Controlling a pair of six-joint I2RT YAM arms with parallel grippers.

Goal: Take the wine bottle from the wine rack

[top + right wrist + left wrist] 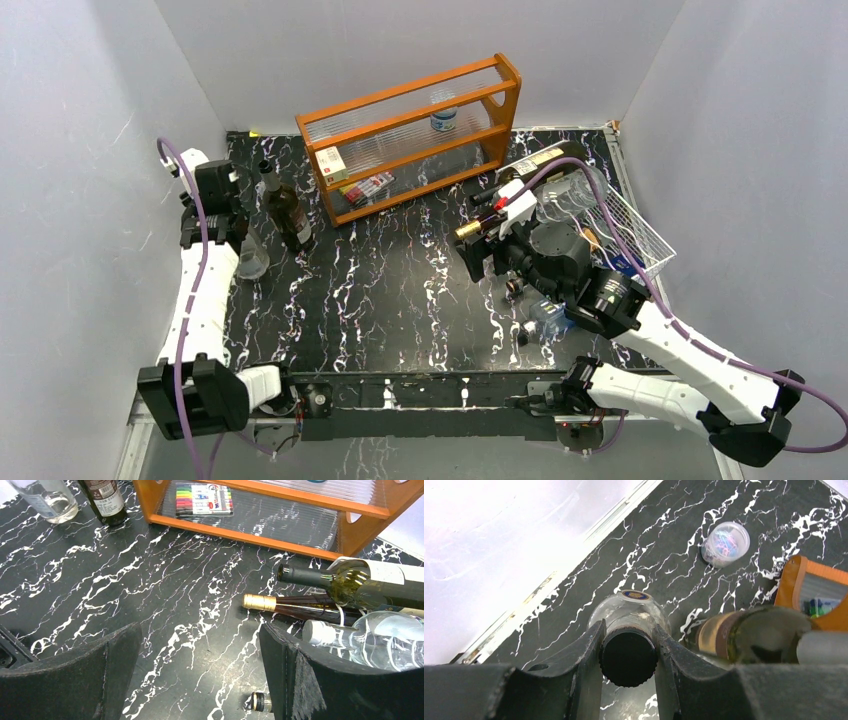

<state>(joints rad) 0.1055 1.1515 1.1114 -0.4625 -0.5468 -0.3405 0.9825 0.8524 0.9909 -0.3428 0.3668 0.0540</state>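
Note:
The white wire wine rack [632, 228] sits at the right of the table with several bottles lying in it. Their necks point left: a green wine bottle [350, 582] with a black top, a dark gold-foil bottle [295, 605], and a clear white-capped bottle [360, 640]. My right gripper [198, 630] hangs open just left of those necks, nothing between its fingers. At the far left, my left gripper [628, 627] is shut on the black cap of a clear glass bottle [253, 262] standing on the table. A dark wine bottle [285, 210] stands beside it.
An orange wooden shelf [415, 135] with clear ribbed panels stands at the back, a pack of markers [204, 498] on its lower level. A small bottle [257, 701] lies on the table below the right gripper. A round tub of coloured clips [725, 544] sits near the left wall.

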